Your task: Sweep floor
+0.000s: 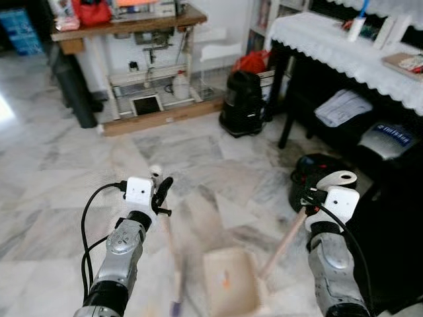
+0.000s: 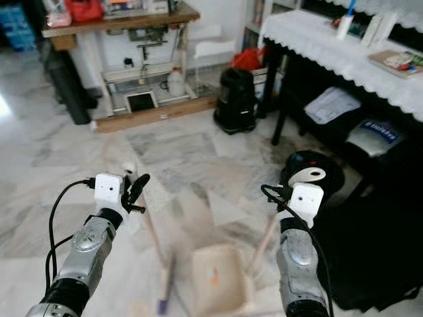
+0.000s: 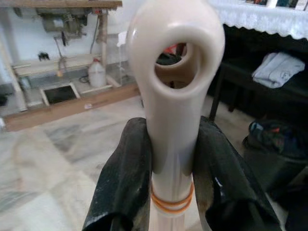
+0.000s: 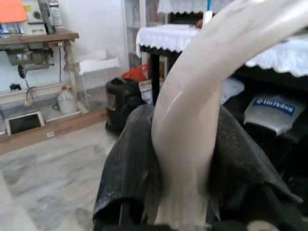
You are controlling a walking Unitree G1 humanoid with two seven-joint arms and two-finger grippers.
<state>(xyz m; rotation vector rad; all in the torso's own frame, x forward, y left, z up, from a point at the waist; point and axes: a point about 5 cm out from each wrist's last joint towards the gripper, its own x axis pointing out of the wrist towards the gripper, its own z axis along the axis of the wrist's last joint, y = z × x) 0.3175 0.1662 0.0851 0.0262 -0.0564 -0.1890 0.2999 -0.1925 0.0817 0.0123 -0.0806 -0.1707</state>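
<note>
Though motion blurs the broom (image 1: 173,264) and its bristles are hard to make out, the left end effector (image 3: 172,159) pinches its cream handle top. The right end effector (image 4: 185,163) is clamped on the dustpan (image 1: 229,281) handle, the pan resting on the marble floor (image 1: 59,172) between both arms.

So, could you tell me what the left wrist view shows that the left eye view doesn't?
Left wrist view alone: both fingers clamping the cream broom handle below its hanging hole, orange bands just beneath.

Left eye view alone: the dustpan on the marble floor, its handle held by the right gripper, and the left gripper.

Shared: the wooden workbench and white jug.
</note>
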